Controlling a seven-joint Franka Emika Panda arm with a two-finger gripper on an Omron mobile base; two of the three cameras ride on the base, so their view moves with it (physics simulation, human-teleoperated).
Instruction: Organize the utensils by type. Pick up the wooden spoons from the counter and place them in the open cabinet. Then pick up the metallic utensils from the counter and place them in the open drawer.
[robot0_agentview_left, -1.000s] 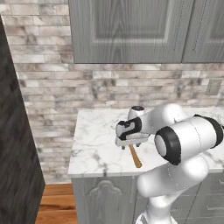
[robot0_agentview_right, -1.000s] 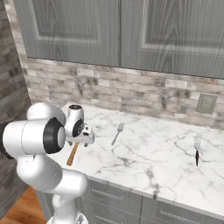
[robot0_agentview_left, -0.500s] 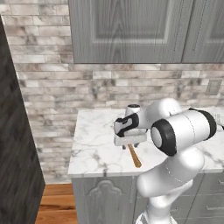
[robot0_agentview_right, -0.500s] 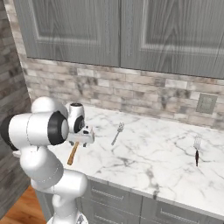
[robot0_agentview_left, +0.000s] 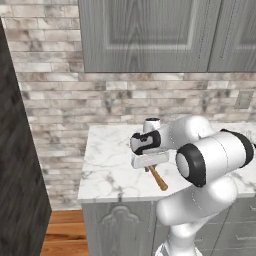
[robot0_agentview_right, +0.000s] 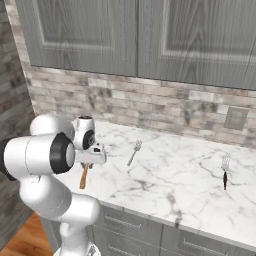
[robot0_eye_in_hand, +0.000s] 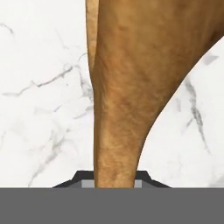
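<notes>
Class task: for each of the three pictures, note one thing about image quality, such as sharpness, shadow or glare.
Left base view: even, flat light, no glare on the counter; the wooden spoon handle is crisp. Right base view: equally shadowless; the fork is small but sharp. Hand view: the spoon sits so close that its grain looks soft and blotchy, and the marble veins look smeared.
</notes>
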